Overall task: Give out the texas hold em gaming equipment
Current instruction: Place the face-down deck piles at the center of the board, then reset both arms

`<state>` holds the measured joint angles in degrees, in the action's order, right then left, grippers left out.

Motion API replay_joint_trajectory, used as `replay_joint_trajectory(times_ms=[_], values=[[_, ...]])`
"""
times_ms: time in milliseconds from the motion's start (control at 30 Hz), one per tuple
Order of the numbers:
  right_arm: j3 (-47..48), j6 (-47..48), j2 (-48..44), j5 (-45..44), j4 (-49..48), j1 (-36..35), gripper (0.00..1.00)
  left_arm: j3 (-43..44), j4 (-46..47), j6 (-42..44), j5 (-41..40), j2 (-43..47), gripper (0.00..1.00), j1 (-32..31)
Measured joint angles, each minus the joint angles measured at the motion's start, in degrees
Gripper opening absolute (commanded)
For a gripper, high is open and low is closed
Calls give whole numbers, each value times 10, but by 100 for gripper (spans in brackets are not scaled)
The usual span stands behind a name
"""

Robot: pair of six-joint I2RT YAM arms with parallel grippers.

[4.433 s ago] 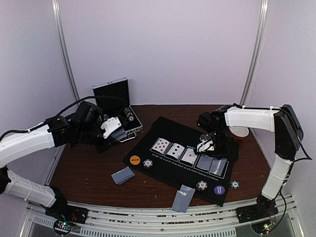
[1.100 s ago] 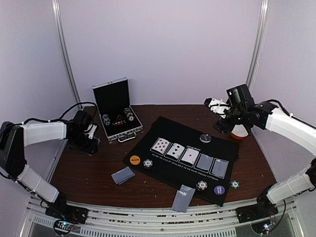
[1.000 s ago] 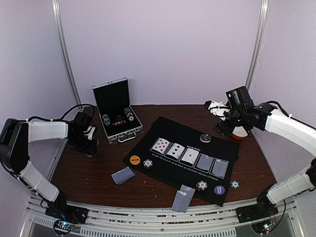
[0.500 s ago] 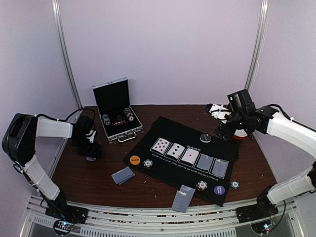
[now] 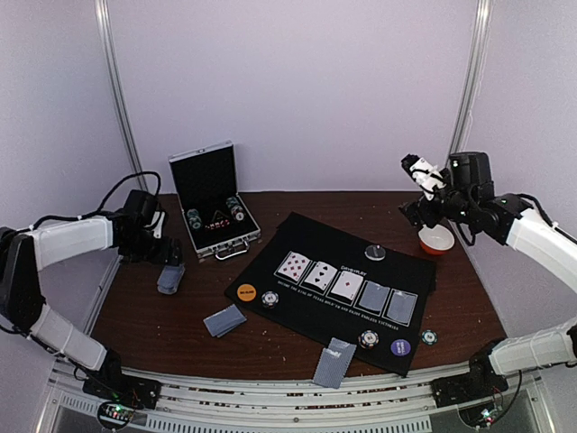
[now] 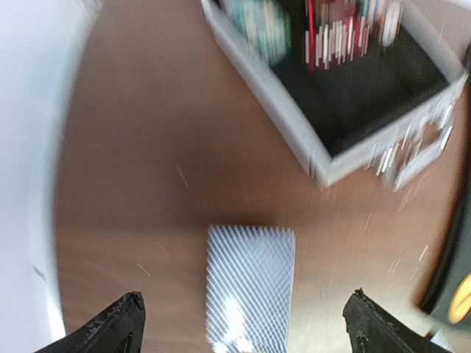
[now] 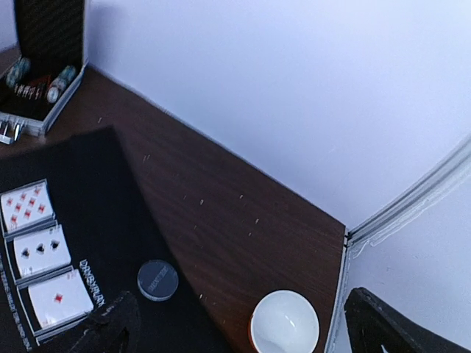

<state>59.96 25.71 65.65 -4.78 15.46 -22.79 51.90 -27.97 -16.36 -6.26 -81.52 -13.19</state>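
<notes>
Playing cards (image 6: 249,283), a small stack with a blue-grey crosshatched back, lay flat on the table (image 6: 147,147) right under the left gripper (image 6: 244,298), between its fingers (image 6: 110,327) and clear of both. Those fingers stood spread wide, gripping nothing. Ahead and to its right sat the open metal case (image 6: 353,110), with poker chips (image 6: 257,22) racked inside, blurred. The right gripper (image 7: 241,300) hung high, likewise splayed and empty. Below it was the dark silver button (image 7: 157,280) on the black mat (image 7: 88,169), with the white-lined bowl (image 7: 285,321) just off the mat's edge. Face-up cards (image 7: 35,228) lined the mat further left. The tabletop was dark brown wood, and pale lilac walls (image 5: 297,81) rose behind.
</notes>
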Motion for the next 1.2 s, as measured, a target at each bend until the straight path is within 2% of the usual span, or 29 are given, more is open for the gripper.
replay_joint_trajectory(times_ms=[67,167,267,333,400,567,667,767,1067,1200], values=[[-28,-51,-26,23,-68,37,100,13,28,7,-31,47,98,0],[-94,-131,-70,28,-174,91,100,0,119,13,-99,130,98,0],[-179,-230,-102,9,-290,146,100,-67,273,33,-170,225,98,0],[-230,-278,-111,-2,-348,174,100,-121,376,57,-213,257,98,0],[-288,-309,-118,-16,-409,197,100,-181,487,88,-267,258,98,1],[-412,-326,-126,-48,-535,224,100,-301,660,145,-327,183,98,24],[-477,-324,-118,-56,-620,231,100,-387,773,152,-320,145,98,48],[-511,-325,-84,-57,-688,235,100,-437,845,161,-309,113,98,76],[-570,-327,88,-10,-886,235,100,-431,928,165,-177,102,98,80],[-571,-325,154,17,-956,235,100,-438,1006,160,-138,22,98,80]])
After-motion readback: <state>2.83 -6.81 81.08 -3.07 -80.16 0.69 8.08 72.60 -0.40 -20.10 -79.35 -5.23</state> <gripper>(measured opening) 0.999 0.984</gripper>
